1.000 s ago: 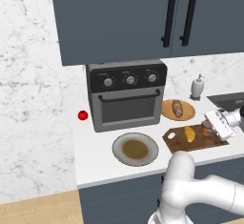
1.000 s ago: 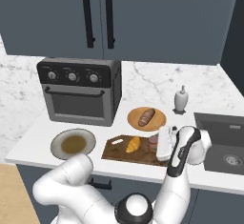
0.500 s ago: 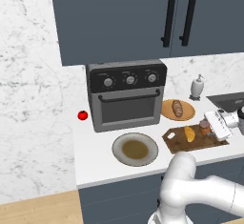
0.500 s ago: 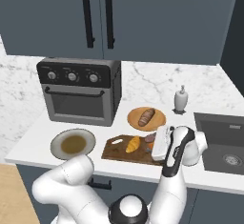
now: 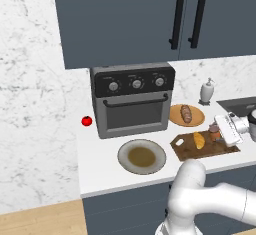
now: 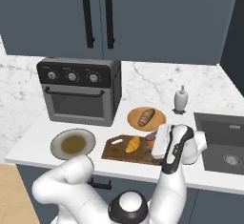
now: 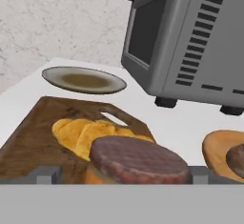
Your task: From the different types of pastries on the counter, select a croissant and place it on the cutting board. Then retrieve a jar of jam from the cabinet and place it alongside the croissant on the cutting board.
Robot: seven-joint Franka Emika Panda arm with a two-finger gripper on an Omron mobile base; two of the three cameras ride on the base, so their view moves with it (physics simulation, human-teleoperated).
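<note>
My gripper [image 7: 119, 176] was open around the jam jar [image 7: 138, 163], which looked rigid, slippery, fragile.

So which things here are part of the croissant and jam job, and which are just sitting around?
Part of the job:
croissant
jam jar
cutting board
hand

Just sitting around:
toaster oven
plate with a bread loaf
grey plate
soap dispenser
tomato
sink

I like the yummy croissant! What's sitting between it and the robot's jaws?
The jam jar stands between the croissant and the jaws, in the hand view.
</note>
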